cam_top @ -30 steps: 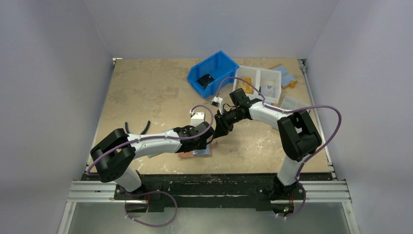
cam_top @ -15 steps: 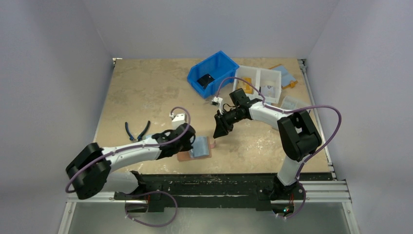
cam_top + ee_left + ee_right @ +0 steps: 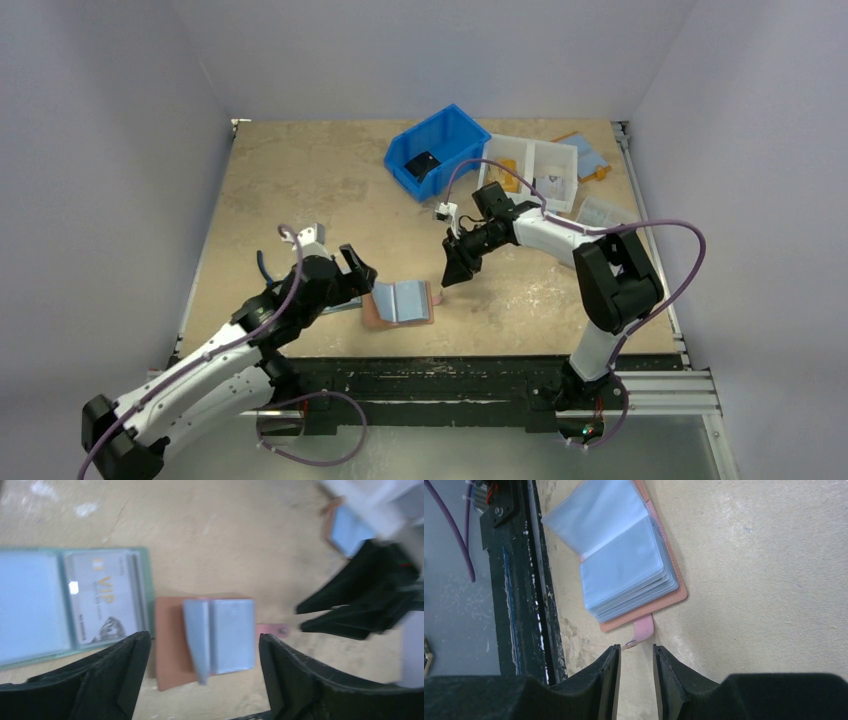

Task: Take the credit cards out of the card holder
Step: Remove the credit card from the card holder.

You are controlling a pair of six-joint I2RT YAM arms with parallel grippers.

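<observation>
We see the holder (image 3: 400,302) lying open near the table's front edge, between the grippers. The left gripper (image 3: 202,650) gapes wide and empty beside it; the right gripper (image 3: 636,652), narrow and empty, hovers just by the tab (image 3: 641,629). We judge that a nudge there could push the holder over the edge; whether its sleeves hold cards we cannot tell.

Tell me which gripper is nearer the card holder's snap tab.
Right. The right gripper hovers right by the snap tab on the card holder's right edge; the left gripper is off the opposite, left edge.
</observation>
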